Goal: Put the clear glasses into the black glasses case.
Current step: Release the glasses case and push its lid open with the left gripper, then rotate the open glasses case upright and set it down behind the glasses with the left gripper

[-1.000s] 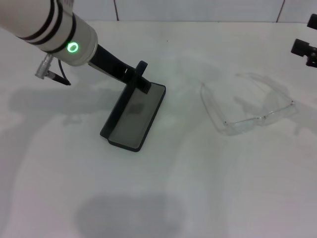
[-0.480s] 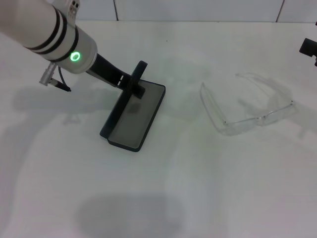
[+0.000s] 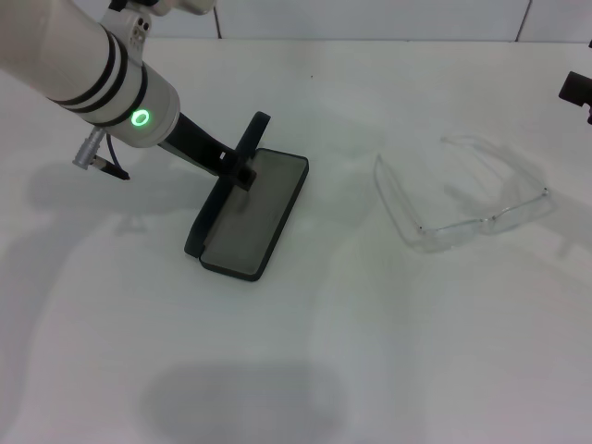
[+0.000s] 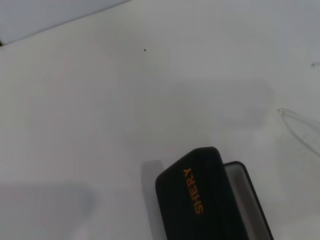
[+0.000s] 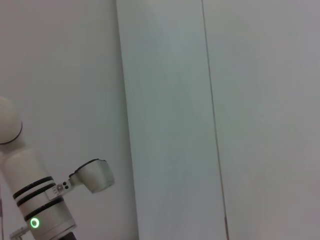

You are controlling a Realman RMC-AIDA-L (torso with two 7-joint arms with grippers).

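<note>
The black glasses case point(image 3: 259, 208) lies open at the table's centre-left, its grey lining facing up. Its lid point(image 3: 202, 225) stands on edge along the case's left side. My left gripper point(image 3: 246, 154) is closing on the far end of that lid. In the left wrist view the lid point(image 4: 200, 192) shows its orange "SHERY" lettering, with the base's rim point(image 4: 241, 176) beside it. The clear glasses point(image 3: 462, 199) rest on the table to the right of the case, arms unfolded, and a thin clear arm point(image 4: 300, 122) shows in the left wrist view. My right gripper point(image 3: 577, 90) hangs at the far right edge.
The white table point(image 3: 305, 351) stretches around both objects, with a tiled wall point(image 3: 370, 18) behind its far edge. The right wrist view shows only the wall and my left arm point(image 5: 37, 210) far off.
My left arm has moved down and to the left, swinging the lid further away from the base, so more grey lining shows. The glasses have not moved.
</note>
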